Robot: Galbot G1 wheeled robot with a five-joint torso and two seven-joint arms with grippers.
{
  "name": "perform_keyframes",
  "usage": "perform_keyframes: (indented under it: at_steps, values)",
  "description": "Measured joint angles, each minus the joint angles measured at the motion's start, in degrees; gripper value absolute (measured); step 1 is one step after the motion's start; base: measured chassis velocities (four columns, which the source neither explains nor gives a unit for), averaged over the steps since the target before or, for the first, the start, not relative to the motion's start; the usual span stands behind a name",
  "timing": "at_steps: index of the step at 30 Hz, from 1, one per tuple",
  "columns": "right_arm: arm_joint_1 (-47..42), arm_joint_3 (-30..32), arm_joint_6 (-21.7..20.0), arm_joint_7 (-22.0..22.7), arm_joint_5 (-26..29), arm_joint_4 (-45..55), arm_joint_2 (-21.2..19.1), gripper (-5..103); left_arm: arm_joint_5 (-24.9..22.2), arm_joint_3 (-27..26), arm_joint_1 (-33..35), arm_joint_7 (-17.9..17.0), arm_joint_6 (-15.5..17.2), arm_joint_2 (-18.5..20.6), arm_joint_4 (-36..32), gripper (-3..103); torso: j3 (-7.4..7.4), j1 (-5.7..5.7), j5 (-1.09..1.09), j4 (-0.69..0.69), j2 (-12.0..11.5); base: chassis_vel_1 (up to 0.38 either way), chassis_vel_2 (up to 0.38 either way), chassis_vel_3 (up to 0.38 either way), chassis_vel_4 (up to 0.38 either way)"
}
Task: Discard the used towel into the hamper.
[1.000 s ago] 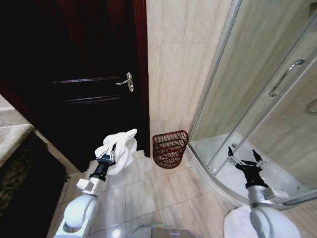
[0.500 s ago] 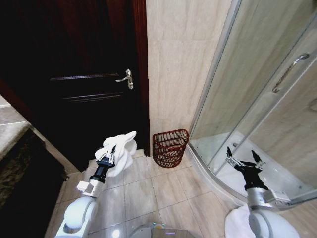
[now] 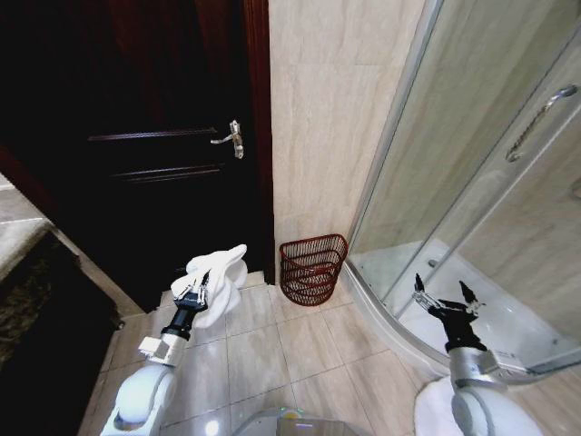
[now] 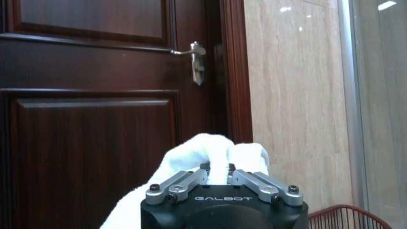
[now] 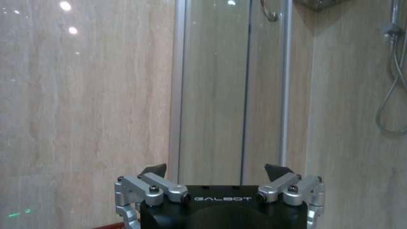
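A white towel (image 3: 218,277) hangs bunched in my left gripper (image 3: 197,291), which is shut on it above the tiled floor, in front of the dark door. In the left wrist view the towel (image 4: 213,152) bulges up between the closed fingers of the left gripper (image 4: 219,169). The hamper (image 3: 311,269), a small dark reddish-brown openwork basket, stands on the floor against the tiled wall, to the right of the towel and apart from it; its rim (image 4: 346,214) shows in the left wrist view. My right gripper (image 3: 445,298) is held open and empty near the shower, and the right gripper (image 5: 216,171) faces the wall.
A dark wooden door (image 3: 154,154) with a metal handle (image 3: 231,136) fills the left background. A curved glass shower enclosure (image 3: 472,182) and its raised base (image 3: 381,309) stand on the right. Beige floor tiles (image 3: 272,345) lie open between my arms.
The whole head view has shifted slightly, so the camera moved. My left gripper with the towel sits a little lower in the picture; the right gripper keeps its open pose.
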Motion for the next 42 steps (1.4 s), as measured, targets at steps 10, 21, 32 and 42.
perform_keyframes:
  at_steps: [10, 21, 32, 42]
  values:
    - [-0.5, 0.3, 0.7, 0.1, 0.2, -0.2, 0.6, 100, 0.6, 0.6, -0.1, 0.3, -0.2, 0.0, 0.4, 5, -1.38, -0.98, 0.0, 0.0, -2.4, 0.0, 0.0, 0.0, 0.0]
    - [-1.1, 0.4, 0.9, 0.5, 0.4, 0.1, 0.8, 100, 1.6, 0.7, 0.1, 0.4, -1.0, -0.2, 0.8, 5, -2.81, -2.06, 0.0, 0.0, -4.9, 0.0, 0.0, 0.0, 0.0]
    - [-0.9, 0.3, 1.0, 0.6, 0.4, -0.6, 0.8, 100, 1.6, 1.0, -0.4, 0.6, -1.3, -0.2, 1.5, 5, -4.31, -3.19, 0.0, -0.02, -7.5, -0.044, -0.044, -0.044, -0.041]
    - [-1.3, -0.1, 1.6, 0.8, -0.9, -1.7, 2.0, 100, -1.1, 1.6, -1.6, 11.2, -6.5, -0.5, 4.6, 5, -4.88, -3.57, 0.0, -0.03, -8.4, 0.0, 0.0, 0.0, 0.0]
